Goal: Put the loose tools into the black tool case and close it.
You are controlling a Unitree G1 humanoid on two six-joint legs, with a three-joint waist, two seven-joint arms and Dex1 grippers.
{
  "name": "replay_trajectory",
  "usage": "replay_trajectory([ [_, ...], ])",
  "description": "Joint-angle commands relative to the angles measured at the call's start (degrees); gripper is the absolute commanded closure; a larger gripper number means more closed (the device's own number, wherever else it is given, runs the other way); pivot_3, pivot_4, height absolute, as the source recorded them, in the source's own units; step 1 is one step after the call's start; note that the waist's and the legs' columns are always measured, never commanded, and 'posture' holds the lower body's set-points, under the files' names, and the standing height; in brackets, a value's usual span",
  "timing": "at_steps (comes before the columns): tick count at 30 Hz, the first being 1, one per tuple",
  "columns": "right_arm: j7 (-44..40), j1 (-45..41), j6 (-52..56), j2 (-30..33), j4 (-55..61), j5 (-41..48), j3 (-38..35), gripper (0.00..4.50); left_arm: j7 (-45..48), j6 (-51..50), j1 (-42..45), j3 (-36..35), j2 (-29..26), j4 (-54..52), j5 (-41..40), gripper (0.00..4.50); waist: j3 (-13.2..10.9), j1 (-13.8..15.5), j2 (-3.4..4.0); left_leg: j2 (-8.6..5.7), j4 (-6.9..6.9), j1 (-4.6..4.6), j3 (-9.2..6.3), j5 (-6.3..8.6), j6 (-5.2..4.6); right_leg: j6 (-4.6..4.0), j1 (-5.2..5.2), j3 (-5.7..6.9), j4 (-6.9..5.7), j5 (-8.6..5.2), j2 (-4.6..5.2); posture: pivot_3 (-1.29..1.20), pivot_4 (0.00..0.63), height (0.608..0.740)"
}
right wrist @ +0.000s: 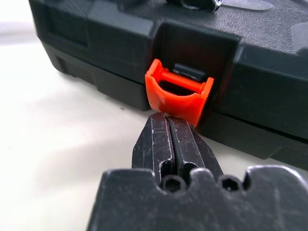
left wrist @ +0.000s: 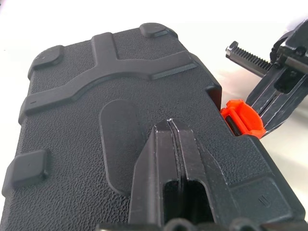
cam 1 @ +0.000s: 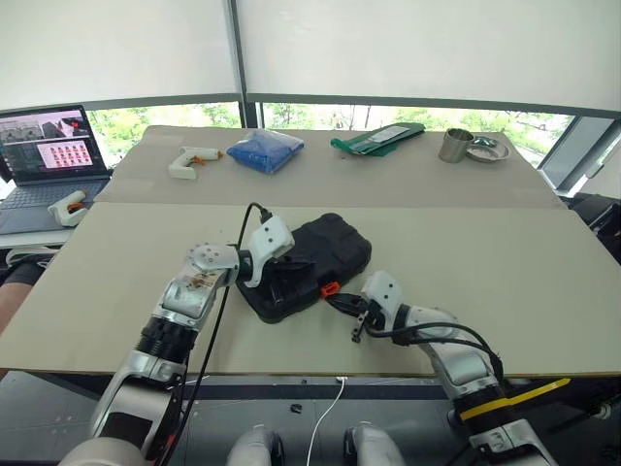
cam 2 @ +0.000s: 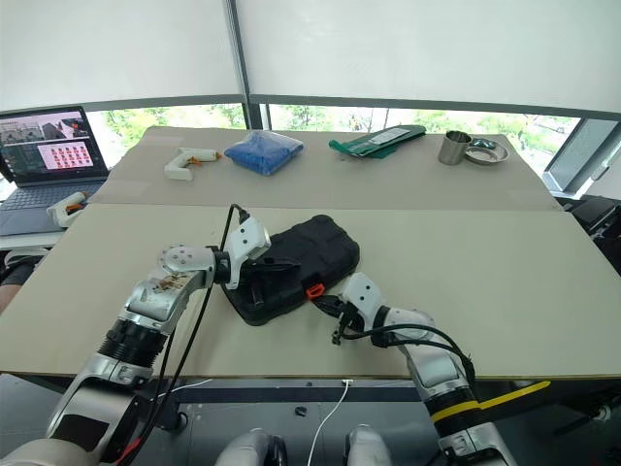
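Observation:
The black tool case lies with its lid down near the table's front edge, ribbed outside up. My left gripper is shut, its tips resting on the lid's top near the middle. The small orange latch on the case's front side hangs flipped outward, not snapped over its catch. My right gripper is shut, with its tips right under the latch's lower lip, touching or nearly touching it. In the left eye view the right gripper sits just in front of the latch. The loose tools are out of view.
On the far table lie a white glue gun, a blue bag, a green pouch, a metal cup and a metal dish. A laptop and a second glue gun sit at far left.

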State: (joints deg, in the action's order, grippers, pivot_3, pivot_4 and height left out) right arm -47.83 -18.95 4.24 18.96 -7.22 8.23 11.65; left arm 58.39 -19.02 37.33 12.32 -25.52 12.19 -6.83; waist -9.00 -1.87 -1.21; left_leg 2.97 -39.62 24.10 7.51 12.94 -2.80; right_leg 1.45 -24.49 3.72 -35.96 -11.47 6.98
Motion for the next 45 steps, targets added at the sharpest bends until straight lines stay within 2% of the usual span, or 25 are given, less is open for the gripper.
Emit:
replay_trajectory([
  [1, -0.08, -5.49, -0.93, -0.75, 4.34, 3.94, -3.57, 4.49, 0.74, -2.74, -2.95, 3.28, -0.18, 3.74, 1.83, 4.5, 0.0, -0.11, 0.0, 0.0, 0.0, 0.0, 0.0, 0.0, 0.0, 0.0, 0.0, 0.0, 0.0, 0.0, 0.0, 0.0, 0.15, 0.739],
  [10, -1.89, -9.07, 0.71, -2.21, 2.44, 6.0, -4.23, 4.49, 0.24, -3.05, -3.38, 2.77, -0.11, 3.27, 1.63, 4.5, 0.0, -0.62, 0.01, 0.01, 0.04, 0.04, -0.04, -0.01, 0.02, 0.0, -0.1, -0.04, -0.01, 0.01, -0.05, 0.0, 0.15, 0.739],
  [15, -2.34, -9.68, 0.3, -1.84, 1.54, 5.64, -4.54, 4.49, 0.25, -3.27, -3.91, 2.35, -0.54, 2.64, 1.39, 4.5, 0.07, 0.17, 0.05, -0.05, 0.2, 0.01, -0.08, -0.01, 0.01, 0.07, 0.01, 0.0, 0.17, 0.0, 0.0, 0.0, 0.15, 0.739],
  [20, -5.53, -6.24, 3.42, 2.15, 7.23, 7.88, -5.64, 4.49, 0.37, -1.85, -5.21, -3.31, -0.33, 0.23, -3.75, 4.5, 0.08, 0.71, 0.08, -0.13, 0.42, 0.02, -0.02, -0.08, -0.17, 0.09, -0.05, 0.0, 0.2, 0.12, 0.09, 0.0, 0.15, 0.739],
  [22, -6.28, -4.38, 5.9, 4.68, 10.29, 9.79, -6.96, 4.5, 1.48, -0.11, -5.95, -6.03, -0.84, -1.46, -6.37, 3.99, 0.07, 0.68, 0.08, -0.12, 0.58, -0.02, -0.01, -0.18, -0.34, 0.03, -0.08, -0.01, 0.22, 0.08, 0.09, 0.0, 0.15, 0.739],
  [23, -6.58, -3.35, 6.71, 6.13, 11.76, 10.61, -7.92, 4.21, 2.43, 2.24, -6.57, -7.6, -1.48, -2.25, -7.48, 3.85, 0.07, 0.68, 0.08, -0.12, 0.64, -0.02, -0.01, -0.19, -0.34, 0.01, -0.11, 0.0, 0.21, 0.05, 0.09, 0.0, 0.15, 0.739],
  [27, -8.3, 1.74, 6.8, 12.59, 16.34, 12.06, -12.3, 3.0, 6.99, 9.35, -9.91, -16.65, -4.32, -6.61, -15.28, 2.44, 0.04, 0.74, 0.05, -0.1, 0.74, 0.18, 0.05, -0.23, -0.28, -0.16, -0.45, -0.02, 0.18, 0.07, 0.06, 0.0, 0.15, 0.739],
  [28, -8.67, 2.97, 5.53, 13.84, 16.33, 12.36, -13.86, 2.47, 7.74, 10.79, -11.29, -18.33, -6.06, -7.26, -15.69, 1.9, 0.0, 0.81, 0.01, -0.1, 0.75, 0.3, 0.08, -0.24, -0.28, -0.19, -0.58, -0.02, 0.18, 0.09, 0.06, 0.0, 0.15, 0.739],
  [29, -9.0, 3.98, 4.37, 14.89, 16.18, 12.69, -15.31, 2.3, 8.25, 11.49, -12.79, -19.42, -7.89, -7.86, -15.55, 1.74, -0.04, 0.89, -0.05, -0.1, 0.75, 0.33, 0.07, -0.25, -0.27, -0.2, -0.6, -0.01, 0.18, 0.09, 0.06, 0.0, 0.15, 0.739],
  [30, -10.51, 5.29, 1.54, 16.6, 15.01, 12.43, -16.94, 1.85, 8.41, 12.66, -15.32, -21.4, -10.36, -7.98, -15.02, 1.26, -0.06, 0.97, -0.07, -0.11, 0.74, 0.36, 0.07, -0.25, -0.27, -0.2, -0.62, 0.0, 0.19, 0.09, 0.05, 0.0, 0.15, 0.739],
  [31, -11.66, 6.21, -0.51, 17.79, 14.15, 12.25, -18.0, 1.56, 8.29, 13.39, -17.11, -22.69, -12.0, -8.12, -14.77, 0.98, -0.08, 1.01, -0.05, -0.12, 0.74, 0.4, 0.08, -0.25, -0.27, -0.19, -0.64, 0.01, 0.22, 0.09, 0.06, 0.0, 0.15, 0.739],
  [32, -13.82, 7.18, -2.6, 18.9, 12.6, 12.97, -19.37, 1.04, 7.84, 14.29, -19.47, -24.34, -14.07, -7.42, -13.93, 0.39, -0.08, 1.05, -0.05, -0.13, 0.75, 0.41, 0.12, -0.23, -0.29, -0.16, -0.64, 0.0, 0.27, 0.07, 0.1, 0.0, 0.15, 0.739],
  [34, -16.52, 8.55, -5.67, 20.95, 9.4, 13.22, -21.21, 0.98, 6.34, 16.59, -23.54, -26.51, -16.92, -5.98, -11.65, 0.01, -0.1, 1.13, -0.04, -0.13, 0.75, 0.42, 0.12, -0.22, -0.31, 0.08, -0.64, 0.01, 0.33, -0.08, 0.11, 0.0, 0.15, 0.739],
  [36, -18.17, 9.27, -6.29, 22.68, 6.95, 13.39, -21.97, 0.98, 5.25, 19.59, -26.51, -27.74, -18.32, -4.92, -10.35, 0.01, -0.12, 1.2, -0.03, -0.12, 0.79, 0.42, 0.13, -0.19, -0.34, 0.15, -0.59, 0.02, 0.5, -0.14, 0.11, 0.0, 0.15, 0.739],
  [40, -19.99, 9.98, -10.44, 23.71, 2.42, 12.74, -22.77, 0.03, 4.24, 25.54, -31.38, -29.33, -19.34, -2.32, -8.94, 0.0, -0.16, 1.78, -0.03, -0.09, 0.78, 0.5, 0.12, 0.03, 0.02, -0.13, -0.61, 0.06, 0.69, -0.18, 0.14, 0.0, 0.15, 0.739],
  [45, -21.13, 10.33, -14.44, 24.15, -0.91, 11.41, -22.24, 0.03, -0.13, 31.16, -33.04, -28.41, -19.0, -2.03, -5.61, 0.0, -0.16, 2.15, -0.03, -0.09, 0.78, 0.54, 0.12, 0.04, 0.04, -0.3, -0.61, 0.08, 0.75, -0.03, 0.14, 0.0, 0.15, 0.739],
])
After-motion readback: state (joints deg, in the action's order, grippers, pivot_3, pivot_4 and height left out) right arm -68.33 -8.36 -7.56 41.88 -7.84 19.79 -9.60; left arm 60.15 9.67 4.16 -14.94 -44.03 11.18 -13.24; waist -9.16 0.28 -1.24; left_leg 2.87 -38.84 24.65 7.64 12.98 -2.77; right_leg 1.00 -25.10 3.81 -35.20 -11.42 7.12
